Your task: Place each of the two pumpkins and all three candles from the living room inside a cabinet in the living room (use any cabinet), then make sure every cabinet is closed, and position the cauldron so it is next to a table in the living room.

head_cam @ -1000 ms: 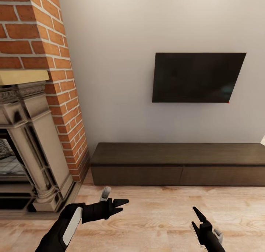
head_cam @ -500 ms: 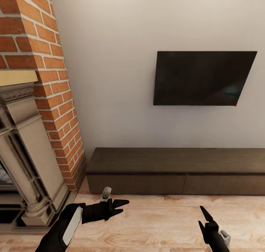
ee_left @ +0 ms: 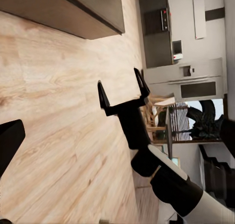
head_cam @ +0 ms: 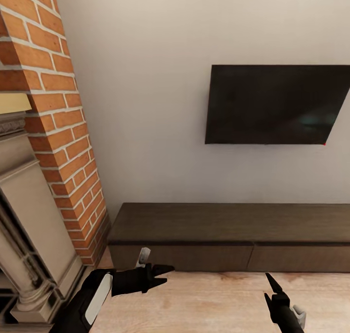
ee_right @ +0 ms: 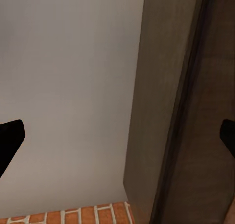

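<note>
The cabinet is a long, low dark-brown unit against the white wall, and both of its drawer fronts sit flush and shut. My left gripper hovers open above the floor in front of the cabinet's left end, holding nothing. My right gripper stands open and empty before the middle of the cabinet; its two spread fingers also show in the left wrist view. The right wrist view looks at the cabinet's end from close up. The pumpkins, candles, cauldron and table are out of view.
A red-brick fireplace column with a pale stone surround rises at the left. A dark TV hangs on the wall above the cabinet. Light wood floor lies between me and the cabinet. A fridge shows far off.
The camera has moved closer to the cabinet, so the fireplace slid left and the cabinet sits lower and larger. Both grippers keep their open pose.
</note>
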Motion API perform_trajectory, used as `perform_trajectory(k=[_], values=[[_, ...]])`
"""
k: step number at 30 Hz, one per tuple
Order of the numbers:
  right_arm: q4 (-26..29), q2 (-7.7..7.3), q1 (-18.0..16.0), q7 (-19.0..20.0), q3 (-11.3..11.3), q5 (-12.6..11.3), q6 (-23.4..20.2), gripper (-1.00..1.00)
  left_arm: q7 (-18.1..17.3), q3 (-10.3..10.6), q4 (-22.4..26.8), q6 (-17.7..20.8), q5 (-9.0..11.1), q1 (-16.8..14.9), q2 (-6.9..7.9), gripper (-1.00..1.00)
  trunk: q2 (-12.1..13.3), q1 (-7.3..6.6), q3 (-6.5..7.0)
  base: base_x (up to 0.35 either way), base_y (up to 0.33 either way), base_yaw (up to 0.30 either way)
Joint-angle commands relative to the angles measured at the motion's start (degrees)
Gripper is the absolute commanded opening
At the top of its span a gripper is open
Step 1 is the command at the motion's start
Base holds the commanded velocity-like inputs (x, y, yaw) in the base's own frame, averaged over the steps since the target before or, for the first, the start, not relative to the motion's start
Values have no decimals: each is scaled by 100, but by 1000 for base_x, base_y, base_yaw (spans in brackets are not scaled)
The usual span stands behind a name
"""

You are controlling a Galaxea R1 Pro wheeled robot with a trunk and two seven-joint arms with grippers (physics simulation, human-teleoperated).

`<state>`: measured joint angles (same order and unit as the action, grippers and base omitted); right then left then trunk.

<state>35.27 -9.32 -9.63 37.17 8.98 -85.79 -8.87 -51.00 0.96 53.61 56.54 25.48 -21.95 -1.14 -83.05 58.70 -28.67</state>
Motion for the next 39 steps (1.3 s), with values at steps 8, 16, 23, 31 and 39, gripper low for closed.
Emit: perform_trajectory(k=[8,16,23,31,39], values=[[-11,0,-3,10,6,-61,-53,100,-15,60,0,24,18,-4,0,100,-3,3,-6,323,0,0],[-11,0,-3,10,4,-57,-53,100,-18,62,0,28,18,-2,0,100,-3,3,-6,299,0,0],[-12,0,-3,10,7,-54,-53,100,-22,133,19,32,18,-3,0,100,-3,3,-6,147,0,0],[-12,0,-3,14,7,-61,-46,100,-23,141,67,33,18,-2,0,100,-3,3,-6,7,0,0],[-12,0,-3,73,4,-68,137,100,-25,141,79,33,22,-2,0,100,-3,3,-6,0,0,0]])
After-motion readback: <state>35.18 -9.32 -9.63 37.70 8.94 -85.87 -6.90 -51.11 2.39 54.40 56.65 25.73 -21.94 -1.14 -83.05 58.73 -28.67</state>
